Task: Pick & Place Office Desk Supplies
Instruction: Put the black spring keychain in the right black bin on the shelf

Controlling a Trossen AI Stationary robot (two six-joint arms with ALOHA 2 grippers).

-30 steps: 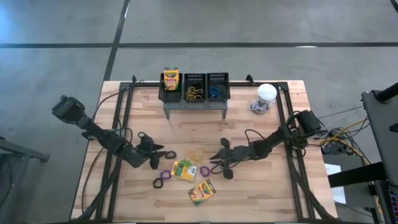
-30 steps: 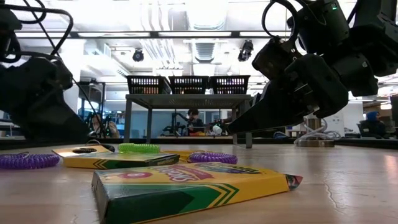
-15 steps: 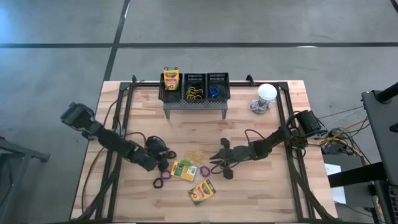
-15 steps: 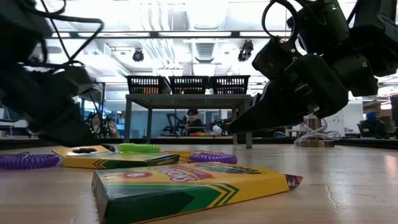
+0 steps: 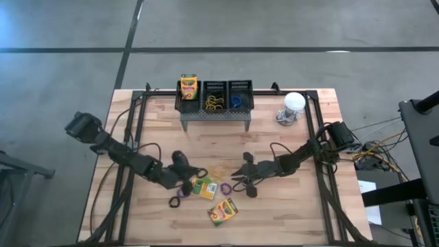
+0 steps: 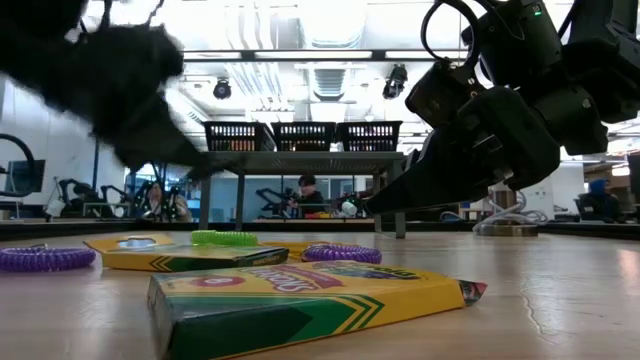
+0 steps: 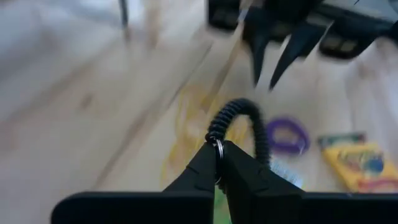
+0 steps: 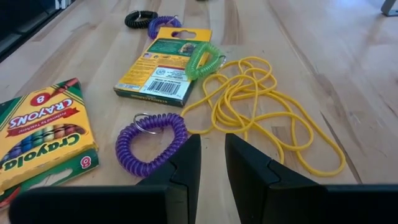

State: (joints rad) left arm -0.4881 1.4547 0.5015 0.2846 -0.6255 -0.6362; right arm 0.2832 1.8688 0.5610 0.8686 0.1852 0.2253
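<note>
Left end effector [image 7: 217, 163] pinched the black coil loop [image 7: 245, 127] at its metal ring; light, springy, likely to dangle. Right end effector [image 8: 211, 163] stood slightly parted, empty.

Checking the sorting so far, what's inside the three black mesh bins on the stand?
Crayon box in the left of the mesh bins, yellow loops in the middle, blue loop in the right. Underneath them is hidden.

Black coil loop [image 7: 245, 121], purple coil loop [image 8: 151, 142] — yellow-and-green crayon box [image 8: 38, 137]

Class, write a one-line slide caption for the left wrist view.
Left gripper shut on a black coil loop, lifted above the table, with a purple coil loop and crayon box beyond.
</note>
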